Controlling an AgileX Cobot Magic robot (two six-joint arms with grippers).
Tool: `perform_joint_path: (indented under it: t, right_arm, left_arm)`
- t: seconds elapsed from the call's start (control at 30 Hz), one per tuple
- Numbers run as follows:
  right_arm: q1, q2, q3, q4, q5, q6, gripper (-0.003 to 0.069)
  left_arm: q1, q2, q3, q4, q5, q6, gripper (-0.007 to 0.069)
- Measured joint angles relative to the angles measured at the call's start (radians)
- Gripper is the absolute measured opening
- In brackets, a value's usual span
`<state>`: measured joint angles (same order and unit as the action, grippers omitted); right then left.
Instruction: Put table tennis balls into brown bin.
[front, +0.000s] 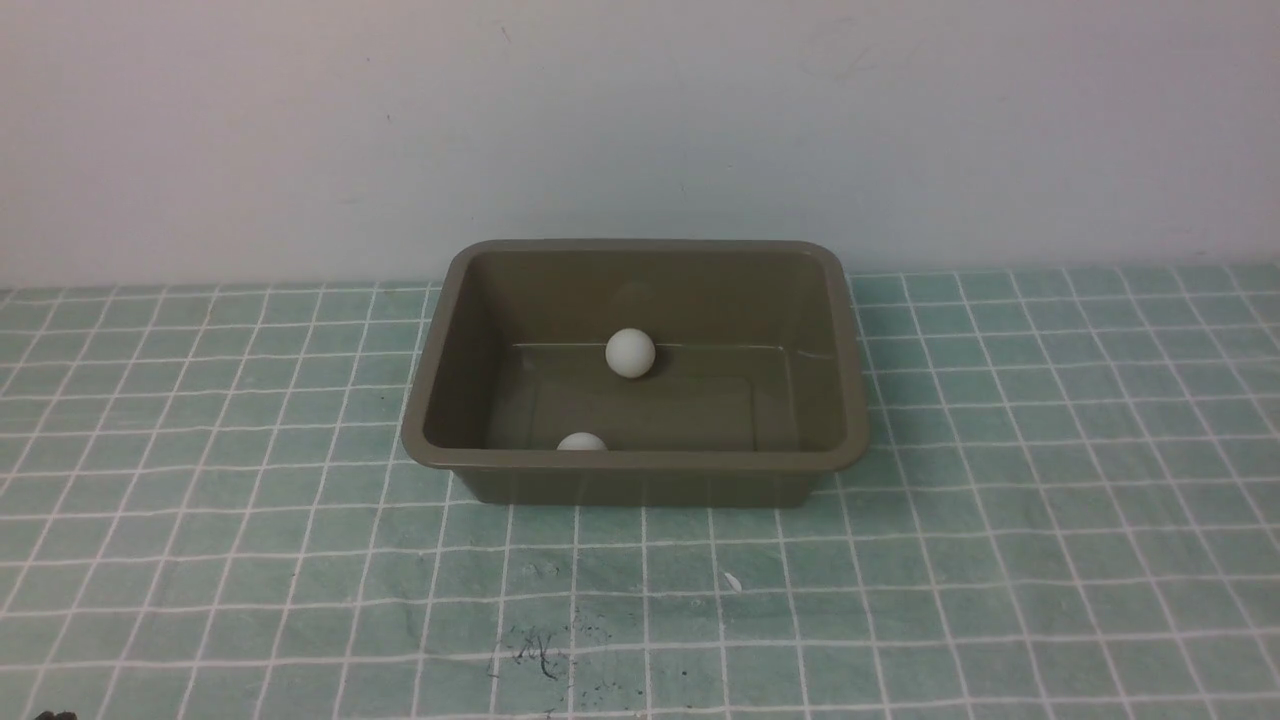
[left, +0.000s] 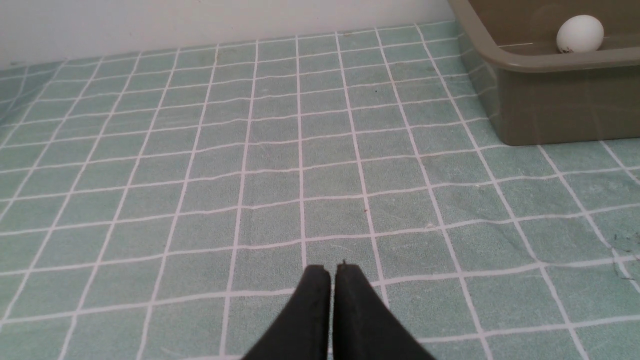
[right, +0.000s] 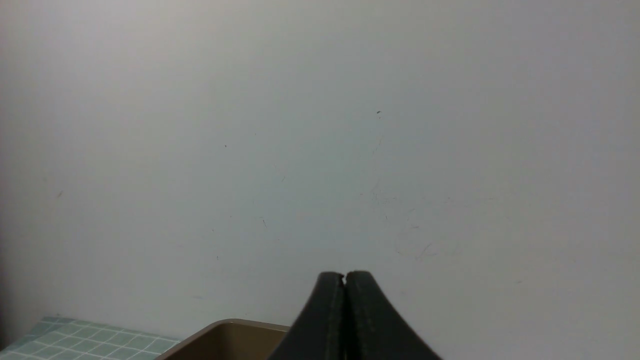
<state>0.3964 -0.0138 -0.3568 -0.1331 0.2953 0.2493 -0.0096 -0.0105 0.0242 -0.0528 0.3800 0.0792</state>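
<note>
You have two table tennis balls, one brown bin (front: 640, 462) and two grippers to account for. Both balls lie inside the bin: the far ball (front: 630, 352) rests where the floor meets the back wall, and the near ball (front: 581, 441) sits against the front wall, half hidden by the rim. The bin has a flat out-turned rim, rounded corners and smooth sloping walls, and its back edge stands close to the wall (front: 640, 120). The green checked cloth (front: 200, 500) lies open to its left, right and front. Both balls are matte white; the left wrist view shows a dark smudge low on one. Your left gripper (left: 332, 270) is closed on nothing over cloth, well apart from the bin. Your right gripper (right: 345, 276) is likewise closed, holding nothing, and faces the wall.
</note>
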Motion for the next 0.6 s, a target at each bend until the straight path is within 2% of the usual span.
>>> perform_joint_path:
  t: [0.37,0.43,0.57,0.6]
  right_arm:
    - [-0.001,0.0,0.003,-0.021,0.018,0.0,-0.0013]
    - [-0.032,0.0,0.025,-0.022,0.052,0.0,-0.0013]
    - [-0.178,0.0,0.157,-0.027,0.082,0.0,-0.0013]
    - [-0.185,0.0,0.165,-0.028,0.082,0.0,-0.0013]
  left_arm:
    - [0.0,0.0,0.0,0.0,0.0,0.0,-0.0005]
    - [0.0,0.0,0.0,0.0,0.0,0.0,-0.0005]
    - [0.0,0.0,0.0,0.0,0.0,0.0,-0.0005]
    - [0.0,0.0,0.0,0.0,0.0,0.0,-0.0005]
